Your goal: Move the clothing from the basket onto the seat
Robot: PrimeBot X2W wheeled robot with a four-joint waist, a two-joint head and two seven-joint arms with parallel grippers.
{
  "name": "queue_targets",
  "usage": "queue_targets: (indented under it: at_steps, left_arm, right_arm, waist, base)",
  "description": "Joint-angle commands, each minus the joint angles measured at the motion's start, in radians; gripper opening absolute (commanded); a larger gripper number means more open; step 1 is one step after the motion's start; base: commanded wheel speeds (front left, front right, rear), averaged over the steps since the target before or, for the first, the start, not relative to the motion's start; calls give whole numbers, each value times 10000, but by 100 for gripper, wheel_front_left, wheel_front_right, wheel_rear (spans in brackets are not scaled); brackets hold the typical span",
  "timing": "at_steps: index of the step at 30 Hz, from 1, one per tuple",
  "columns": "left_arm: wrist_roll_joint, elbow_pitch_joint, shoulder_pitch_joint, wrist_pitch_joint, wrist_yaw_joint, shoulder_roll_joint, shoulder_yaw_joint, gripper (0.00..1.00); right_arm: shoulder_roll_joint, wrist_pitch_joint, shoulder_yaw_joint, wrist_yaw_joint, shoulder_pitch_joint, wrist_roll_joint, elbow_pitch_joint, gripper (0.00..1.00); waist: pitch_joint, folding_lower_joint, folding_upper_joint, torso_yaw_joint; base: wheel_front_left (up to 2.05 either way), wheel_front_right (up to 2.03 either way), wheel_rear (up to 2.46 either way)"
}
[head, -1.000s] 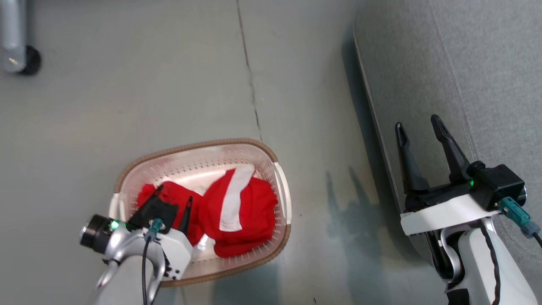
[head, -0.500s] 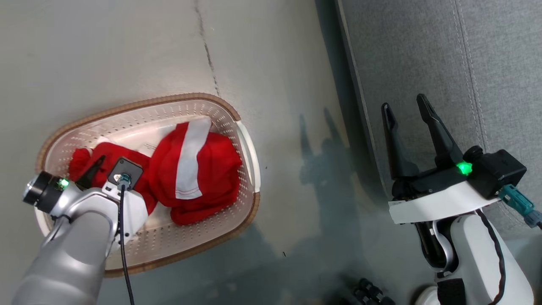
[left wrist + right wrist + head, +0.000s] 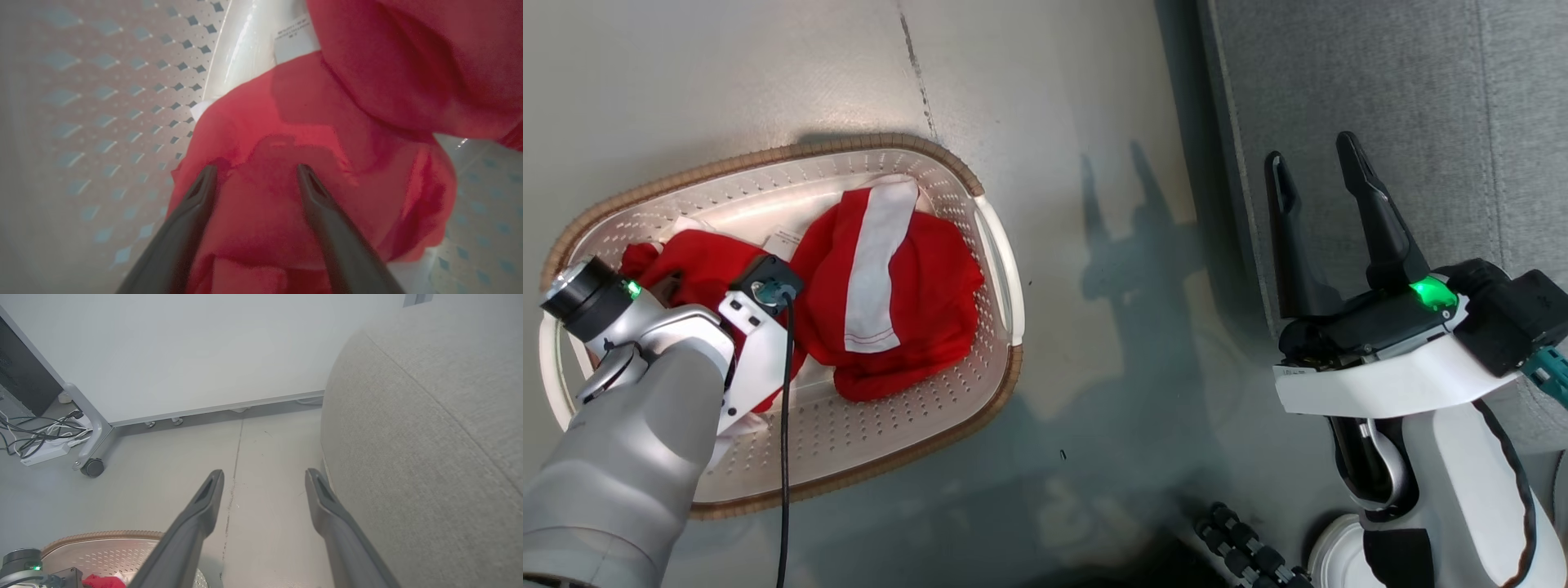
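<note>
Head view, left end effector (image 3: pixel 256 171) spread over clothing (image 3: pixel 882 278) in basket (image 3: pixel 768 155), right end effector (image 3: pixel 1312 149) spread beside seat (image 3: pixel 1421 82).

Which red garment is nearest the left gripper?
The red garment at the basket's left end, under the left gripper; the other garment shows a broad white band.

The head camera is looking down on the basket (image 3: pixel 866 148); the left wrist camera is viewing its interior closely.
</note>
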Motion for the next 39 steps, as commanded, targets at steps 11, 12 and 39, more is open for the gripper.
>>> queue_targets:
  at_steps: [11, 12, 39]
  left_arm:
    - [365, 37, -951, 1056, -627, -8, -698, 100]
    - [485, 41, -1022, 1136, -688, 6, -838, 100]
    - [-251, 99, -876, 2091, -881, 471, -974, 0]
  right_arm:
    - [-38, -59, 323, 19, -358, -161, -314, 100]
    - [-36, -60, 345, 19, -372, -160, -332, 100]
    - [-38, -60, 647, 19, -594, -167, -263, 100]
  waist:
    - [1076, 0, 0, -175]
    - [1165, 0, 0, -201]
    - [1316, 0, 0, -540]
  base:
    - [0, 0, 0]
    - [0, 0, 0]
    - [0, 0, 0]
